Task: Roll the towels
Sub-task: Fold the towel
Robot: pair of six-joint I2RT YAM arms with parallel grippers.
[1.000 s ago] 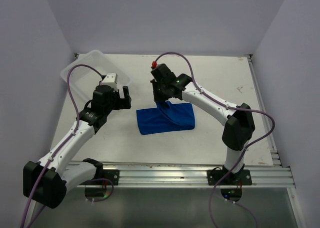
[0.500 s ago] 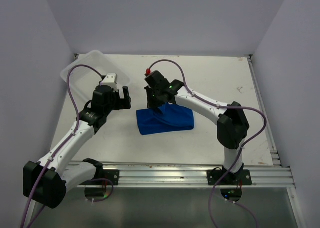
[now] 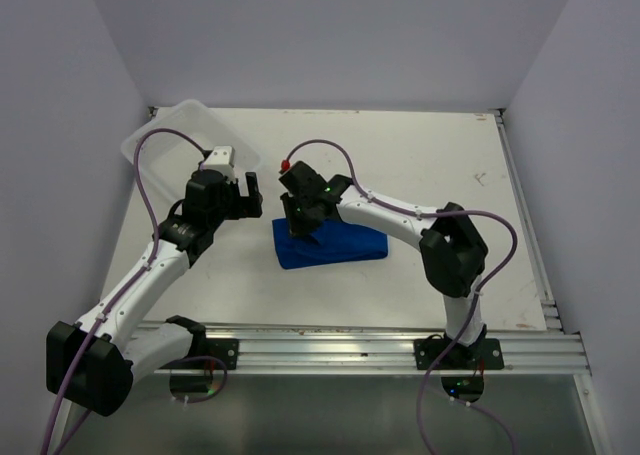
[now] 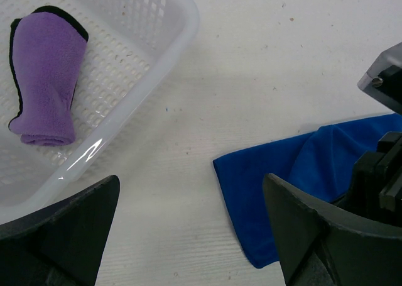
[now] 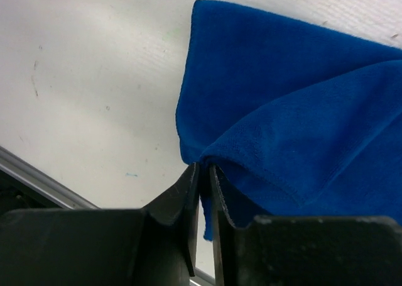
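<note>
White tabletop [image 3: 430, 155] between pale walls carries the blue towel [image 3: 345, 243], which lies flat near the middle with its long axis running left to right and its near-left corner pointing at the arms. A layer is folded over along it.

The right gripper [image 5: 204, 173] sits at the towel's left end, so the rest of the cloth stretches away to its right; any rolling from here would, I judge, travel along that long axis. Its fingers are drawn to a thin slit with the raised fold meeting their tips. I cannot tell whether they pinch the cloth or merely touch it.

The left gripper [image 4: 191, 179] hangs spread wide and empty just left of that same end, apart from the cloth and close enough to help.

Overhead, the right wrist hides its fingertips; only the right wrist camera shows the slit and the fold. Only the left wrist camera shows the purple towel [image 4: 44, 72], already rolled, lying in the white basket [image 4: 176, 41].
</note>
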